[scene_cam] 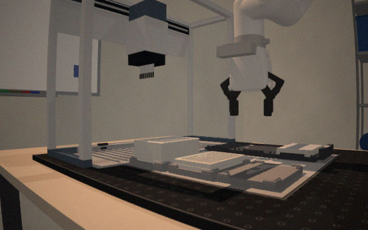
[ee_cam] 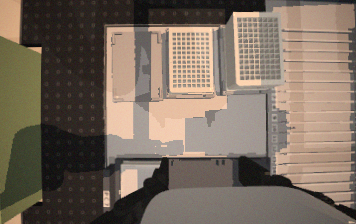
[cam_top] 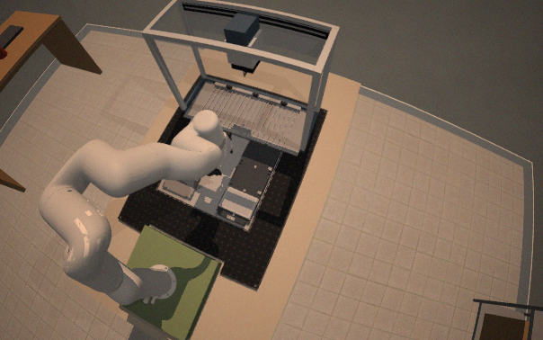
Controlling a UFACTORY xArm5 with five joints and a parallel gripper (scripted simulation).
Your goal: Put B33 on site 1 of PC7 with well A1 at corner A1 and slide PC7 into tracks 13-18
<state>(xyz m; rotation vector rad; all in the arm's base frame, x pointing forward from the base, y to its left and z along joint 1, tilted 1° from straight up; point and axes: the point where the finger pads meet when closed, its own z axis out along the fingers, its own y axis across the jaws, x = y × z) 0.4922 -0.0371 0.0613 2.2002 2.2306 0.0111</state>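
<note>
The carrier PC7 (cam_top: 252, 175) (scene_cam: 259, 148) lies on the apron, its far end near the front edge of the rails (cam_top: 256, 110) (ee_cam: 320, 107). The pale plate B33 (cam_top: 239, 202) (scene_cam: 300, 148) (ee_cam: 129, 181) lies on site 1 by the handle and looks flat; its A1 corner cannot be made out. Sites 2 and 3 look empty. My gripper (scene_cam: 250, 110) (ee_cam: 203, 168) is open and empty, high above the workspace; in the wrist view its fingers overlap the carrier's middle. The white B38 (scene_cam: 210, 159) (ee_cam: 191, 60) is on S2 and the tall B83 (scene_cam: 166, 149) (ee_cam: 257, 50) on S3. No lit lamp is discernible.
The empty nest S1 (cam_top: 177, 189) (scene_cam: 274, 174) (ee_cam: 125, 65) is beside B38. The instrument's frame posts (cam_top: 167, 74) (scene_cam: 85, 91) stand around the rails, with a pipetting head (cam_top: 243, 29) (scene_cam: 147, 38) hanging over them. The apron (ee_cam: 245, 125) lies between the nests and the carrier.
</note>
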